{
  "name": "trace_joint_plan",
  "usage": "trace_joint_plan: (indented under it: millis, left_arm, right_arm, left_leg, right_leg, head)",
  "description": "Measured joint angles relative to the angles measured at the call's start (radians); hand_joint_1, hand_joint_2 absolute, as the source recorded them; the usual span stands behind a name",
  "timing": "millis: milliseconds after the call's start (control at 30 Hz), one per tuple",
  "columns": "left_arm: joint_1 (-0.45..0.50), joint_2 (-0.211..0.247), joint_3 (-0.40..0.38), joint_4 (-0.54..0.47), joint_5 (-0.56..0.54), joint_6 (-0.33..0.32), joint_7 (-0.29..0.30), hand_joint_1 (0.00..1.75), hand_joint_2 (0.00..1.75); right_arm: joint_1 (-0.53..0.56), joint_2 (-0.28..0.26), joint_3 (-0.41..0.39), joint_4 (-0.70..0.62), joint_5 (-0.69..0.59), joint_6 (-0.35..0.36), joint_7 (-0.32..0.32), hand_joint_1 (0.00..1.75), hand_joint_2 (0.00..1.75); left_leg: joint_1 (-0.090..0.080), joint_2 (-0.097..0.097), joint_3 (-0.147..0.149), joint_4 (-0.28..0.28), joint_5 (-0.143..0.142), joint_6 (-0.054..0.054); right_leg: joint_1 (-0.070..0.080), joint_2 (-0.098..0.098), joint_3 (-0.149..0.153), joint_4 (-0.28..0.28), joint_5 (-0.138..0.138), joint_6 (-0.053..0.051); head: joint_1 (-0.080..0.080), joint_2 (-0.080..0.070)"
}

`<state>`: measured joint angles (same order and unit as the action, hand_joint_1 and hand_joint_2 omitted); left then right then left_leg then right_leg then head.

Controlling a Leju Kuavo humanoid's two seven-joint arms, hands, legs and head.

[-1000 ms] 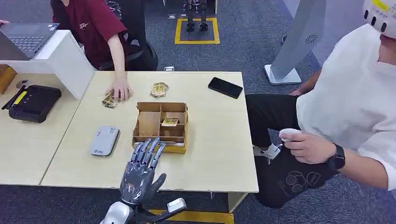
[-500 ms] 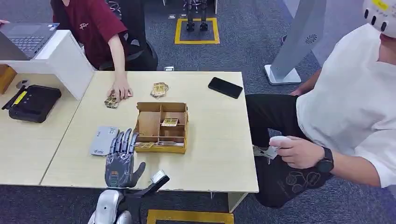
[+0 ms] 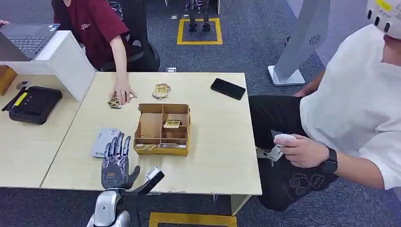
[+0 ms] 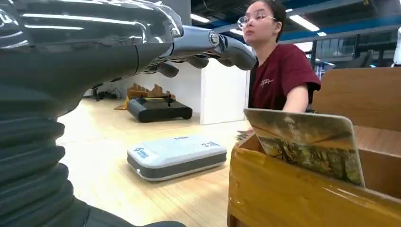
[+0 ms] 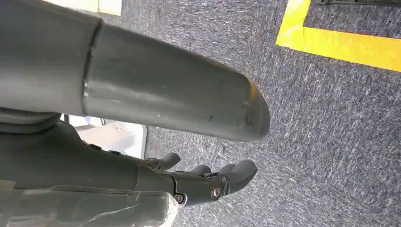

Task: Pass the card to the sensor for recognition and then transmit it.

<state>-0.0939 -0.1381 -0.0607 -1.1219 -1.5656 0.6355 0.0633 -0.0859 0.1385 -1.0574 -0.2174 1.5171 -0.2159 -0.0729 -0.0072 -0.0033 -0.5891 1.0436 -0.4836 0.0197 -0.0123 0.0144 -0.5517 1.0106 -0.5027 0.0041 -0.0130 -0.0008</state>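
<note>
Left hand (image 3: 115, 163) empty, fingers spread, hovering between grey card reader (image 3: 105, 142) at 10 o'clock and cardboard organiser box (image 3: 162, 128) at 2. Card (image 3: 146, 147) leans in box's front slot. Right hand (image 5: 208, 182) empty, fingers loosely extended over carpet.

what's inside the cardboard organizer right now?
The cardboard organizer holds one card in a middle compartment and more cards along its front slot. The large left compartment looks bare. The walls hide the lower parts of the back compartments.

A black phone (image 3: 228, 88) lies near the table's (image 3: 222, 156) far right corner. A person in a maroon shirt (image 3: 92, 23) sits behind the table; another in white (image 3: 350, 109) sits at its right. A laptop (image 3: 26, 40) rests on a white stand.
</note>
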Motion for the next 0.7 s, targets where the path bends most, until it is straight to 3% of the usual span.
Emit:
trace_joint_plan:
  millis: [200,333,500,700]
  left_arm:
    - [-0.004,-0.01,0.01,0.017,0.0,0.002,-0.02,0.0,1.75]
    - [-0.003,-0.037,0.029,0.016,0.028,0.002,-0.11,0.0,1.75]
    - [-0.002,-0.064,0.039,0.003,0.044,0.001,-0.142,0.0,1.75]
    - [0.003,-0.093,0.047,-0.031,0.119,-0.005,-0.222,0.0,1.75]
  right_arm:
    - [0.0,0.0,0.0,0.0,0.0,0.0,0.0,0.0,0.0]
    - [0.0,0.0,0.0,0.0,0.003,0.0,0.001,0.0,0.0]
    - [0.0,0.0,0.0,0.0,0.01,0.0,0.002,0.0,0.0]
    - [0.0,0.0,0.0,0.0,0.014,0.0,0.006,0.0,0.0]
  left_leg:
    - [0.0,0.0,0.0,0.0,0.0,0.0]
    - [0.0,0.0,0.0,0.0,0.0,0.0]
    - [0.0,0.0,0.0,0.0,0.0,0.0]
    - [0.0,0.0,0.0,0.0,0.0,0.0]
  right_leg:
    - [0.0,0.0,0.0,0.0,0.0,0.0]
    - [0.0,0.0,0.0,0.0,0.0,0.0]
    - [0.0,0.0,0.0,0.0,0.0,0.0]
    - [0.0,0.0,0.0,0.0,0.0,0.0]
  head:
    - [0.0,0.0]
    - [0.0,0.0]
    - [0.0,0.0]
    - [0.0,0.0]
